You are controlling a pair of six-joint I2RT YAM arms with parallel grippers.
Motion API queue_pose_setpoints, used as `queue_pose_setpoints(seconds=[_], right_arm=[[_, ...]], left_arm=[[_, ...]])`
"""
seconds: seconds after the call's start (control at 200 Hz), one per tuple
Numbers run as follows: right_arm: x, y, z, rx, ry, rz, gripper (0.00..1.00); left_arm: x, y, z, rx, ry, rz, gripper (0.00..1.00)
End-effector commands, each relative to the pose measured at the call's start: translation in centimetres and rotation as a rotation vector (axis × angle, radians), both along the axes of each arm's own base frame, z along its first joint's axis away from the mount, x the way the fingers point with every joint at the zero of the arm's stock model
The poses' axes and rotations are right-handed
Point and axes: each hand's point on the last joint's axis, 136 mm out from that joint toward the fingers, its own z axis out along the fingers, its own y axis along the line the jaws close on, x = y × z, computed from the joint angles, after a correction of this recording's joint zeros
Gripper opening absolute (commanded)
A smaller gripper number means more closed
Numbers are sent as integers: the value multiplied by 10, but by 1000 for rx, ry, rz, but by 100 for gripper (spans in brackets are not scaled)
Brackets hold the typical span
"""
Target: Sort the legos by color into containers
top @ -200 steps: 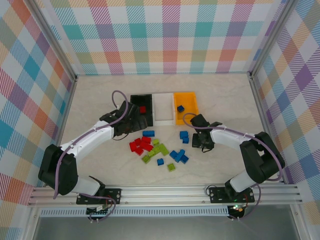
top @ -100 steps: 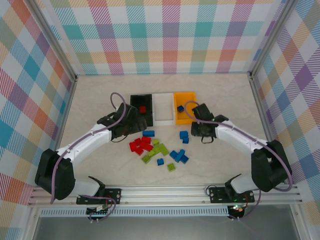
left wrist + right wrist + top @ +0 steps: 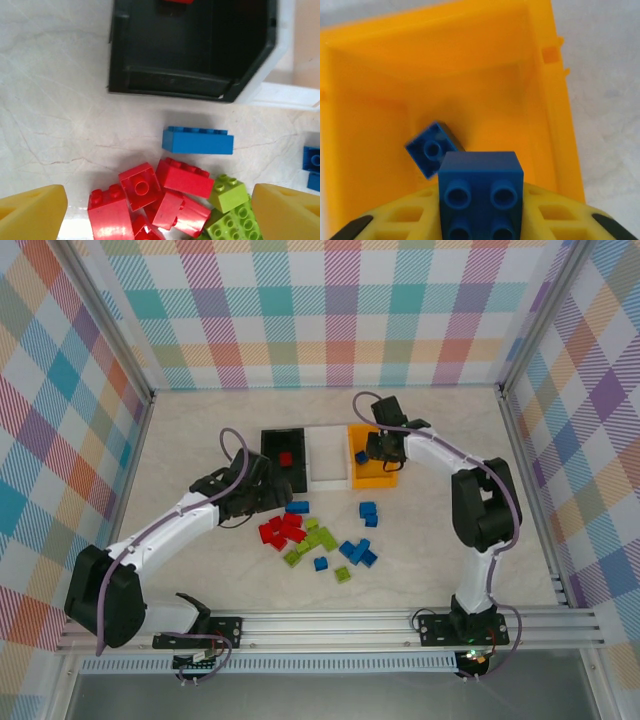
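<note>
Legos, unsorted: we are finding red, lime green and blue pieces lying clustered on the tabletop, nearest the arm bases. Left tool: it is hanging over the red bricks with its jaws spread wide, gripping nothing. A long blue brick is lying between that cluster and the black bin, which is holding a red piece. White bin: sitting between the other two bins, close against both. Right tool: it is pinching a blue lego above the orange-yellow bin, where a loose blue brick is lying. Handling note: we are judging that the release should come while the lego is well inside the walls and low enough not to bounce out. Surface: pale marbled tabletop. Room: plaid panels are enclosing it on three sides.
</note>
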Motion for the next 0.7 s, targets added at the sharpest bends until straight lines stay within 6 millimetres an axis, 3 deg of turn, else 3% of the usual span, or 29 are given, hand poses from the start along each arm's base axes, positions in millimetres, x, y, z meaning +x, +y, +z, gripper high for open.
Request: queue_pose_setpoints(seconds=[0.0,0.1,0.22,0.34,0.455,0.695], right_arm=[[2,1,-6,12,39,2,52],[-1,4,12,47,4,11,59],[-13,6,38,87,-45,36,59],[-32,7,49,102,-74,58,59],[-48,8,45,123,-69,62,59],[-63,5,35,129,-44,62,59]], left_arm=[[-16,3,-7,9,45,-37,93],[-22,4,-12,24,73,-52,91],[-33,5,-16,22,106,-65,91],[-47,17,-34,80,162,-44,87],[-52,25,-57,131,219,-10,81],[-39,9,-77,62,199,-5,67]])
